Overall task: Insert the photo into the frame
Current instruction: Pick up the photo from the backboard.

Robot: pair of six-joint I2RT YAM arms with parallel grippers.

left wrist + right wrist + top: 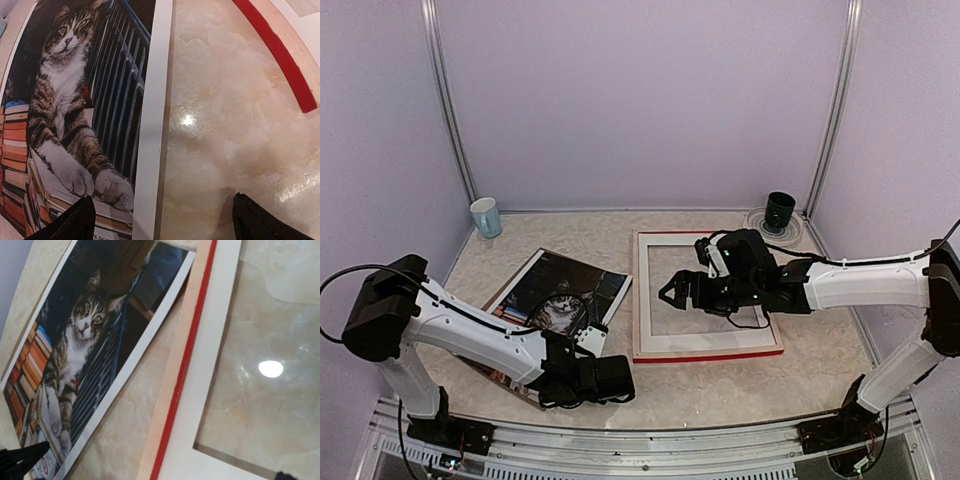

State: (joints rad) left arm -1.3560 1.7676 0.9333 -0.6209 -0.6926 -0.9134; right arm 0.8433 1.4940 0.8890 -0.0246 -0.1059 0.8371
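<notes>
Marble-look surface (pixel 720 395) and pale walls are what I see on my screen. My left hand (pixel 165 224) is open wide and holds nothing. It hangs low over the right edge of the photo (pixel 565 295), with one finger above the cat's paws and the other above bare surface. I think it is there to pick up that edge.

My right hand (pixel 665 290) is wide open too, and empty. It hovers over the left part of the frame (pixel 710 355), maybe to keep the frame from sliding, or to help take the photo.

The photo lies flat, picture side up, turned a bit crooked, left of the frame. One corner is just beside the frame's left rail. The frame lies flat with its pale wood back up, I guess so the photo can drop in from behind. A white mat (pixel 220 340) sits inside it.

Counting: two hands, one photo, one frame, one mat. Two cups stand at the far edge, a pale cup (pixel 486 216) on the left and a dark cup (pixel 780 210) on the right.
</notes>
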